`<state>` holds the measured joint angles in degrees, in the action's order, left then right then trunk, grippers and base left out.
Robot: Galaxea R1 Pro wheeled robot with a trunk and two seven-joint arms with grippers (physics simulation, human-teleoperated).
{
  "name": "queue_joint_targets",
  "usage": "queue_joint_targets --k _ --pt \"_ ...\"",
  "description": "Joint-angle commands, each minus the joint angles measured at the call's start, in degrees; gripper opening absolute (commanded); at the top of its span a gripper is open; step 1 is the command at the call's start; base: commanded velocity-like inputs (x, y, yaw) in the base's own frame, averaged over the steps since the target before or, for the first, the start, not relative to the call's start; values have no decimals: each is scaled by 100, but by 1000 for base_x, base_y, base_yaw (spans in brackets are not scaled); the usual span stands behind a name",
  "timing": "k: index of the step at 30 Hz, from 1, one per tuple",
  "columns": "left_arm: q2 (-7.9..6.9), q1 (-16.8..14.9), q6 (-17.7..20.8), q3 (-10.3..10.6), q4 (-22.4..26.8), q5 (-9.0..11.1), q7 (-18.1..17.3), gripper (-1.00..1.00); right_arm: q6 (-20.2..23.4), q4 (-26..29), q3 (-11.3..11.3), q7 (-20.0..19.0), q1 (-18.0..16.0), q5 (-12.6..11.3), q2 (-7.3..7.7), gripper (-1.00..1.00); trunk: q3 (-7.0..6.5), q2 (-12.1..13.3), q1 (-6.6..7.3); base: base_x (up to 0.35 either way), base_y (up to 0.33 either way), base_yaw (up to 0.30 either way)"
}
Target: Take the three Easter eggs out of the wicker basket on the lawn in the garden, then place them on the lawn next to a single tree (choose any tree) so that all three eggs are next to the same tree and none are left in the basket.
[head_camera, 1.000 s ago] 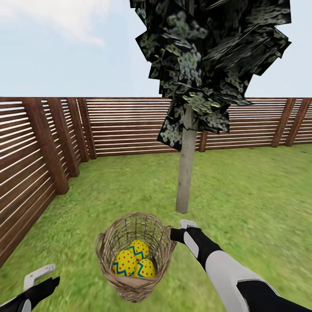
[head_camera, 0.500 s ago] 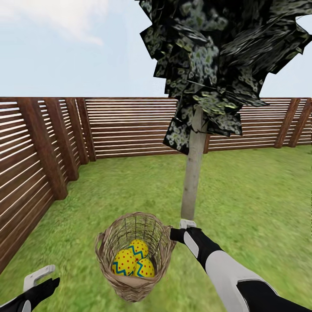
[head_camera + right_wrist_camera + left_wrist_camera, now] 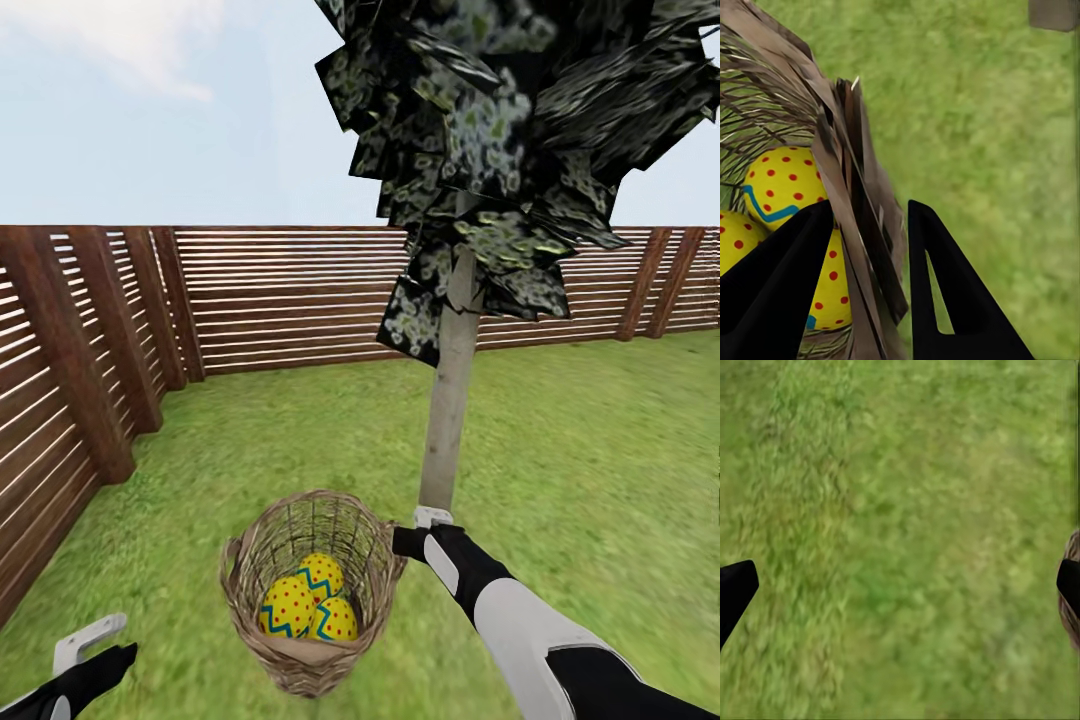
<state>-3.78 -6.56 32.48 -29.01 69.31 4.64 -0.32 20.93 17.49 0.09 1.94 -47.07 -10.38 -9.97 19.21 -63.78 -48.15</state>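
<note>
The tan wicker basket (image 3: 252, 565) hangs at the lower middle of the head view, with three yellow Easter eggs (image 3: 320, 576) with red dots and blue zigzags lying inside. My right gripper (image 3: 405, 537) is shut on the basket's right rim. In the right wrist view that rim (image 3: 853, 157) sits between the two dark fingers, one finger inside beside an egg (image 3: 784, 187). My left gripper (image 3: 90, 645) is open at the lower left, over bare lawn (image 3: 907, 510), with nothing between its fingers. The pale trunk of the tree (image 3: 450, 420) rises just behind the basket.
A brown slatted fence (image 3: 300, 290) closes the lawn (image 3: 600, 450) along the back and runs close down the left side. Dark speckled foliage (image 3: 500, 130) hangs overhead. Open grass stretches to the right of the trunk.
The whole view has shifted: the trunk and fence have slid and grown nearer, so the camera moved. The basket, eggs and both arms keep the same place in the picture.
</note>
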Motion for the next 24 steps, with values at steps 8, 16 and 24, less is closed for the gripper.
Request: queue_joint_targets --k 8,16,24 --pt "9 -3 31 -8 5 48 -3 100 13 15 -18 20 1 -96 -2 -100 4 -5 -3 296 203 -21" --pt "9 -3 31 -8 5 48 -3 100 22 15 -18 18 5 -96 -2 -100 -2 -5 -3 296 203 -26" --pt "9 15 31 -8 10 57 -3 100 25 17 -18 17 5 -96 -2 -100 -42 -5 -3 296 203 -152"
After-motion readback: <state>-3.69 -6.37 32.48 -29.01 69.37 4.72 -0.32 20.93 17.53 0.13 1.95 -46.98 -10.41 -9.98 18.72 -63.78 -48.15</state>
